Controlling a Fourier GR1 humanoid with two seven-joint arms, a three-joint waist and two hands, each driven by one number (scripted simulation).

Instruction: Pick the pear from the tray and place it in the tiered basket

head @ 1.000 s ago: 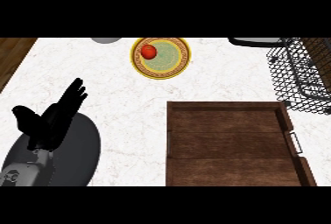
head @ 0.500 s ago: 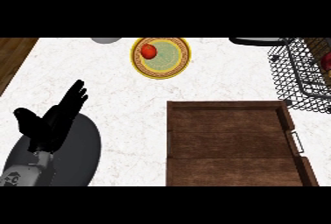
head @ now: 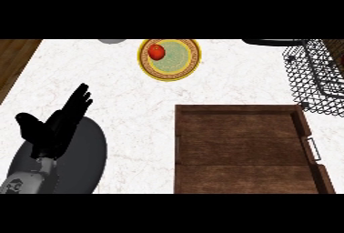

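White marble tabletop carries our wooden tray at its near right, bare inside, and the wire tiered basket at the far right corner. We see no pear; our left hand rests released near the left edge.

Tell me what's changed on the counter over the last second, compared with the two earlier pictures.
A red fruit came into view at the basket by the right edge, and now only a sliver of it shows. The left hand rests open at the view's left with fingers up, as before. The wooden tray, the yellow plate with the red fruit on it, and the wire basket at the right edge lie where they were. No pear shows on the tray, and the right hand is out of view.
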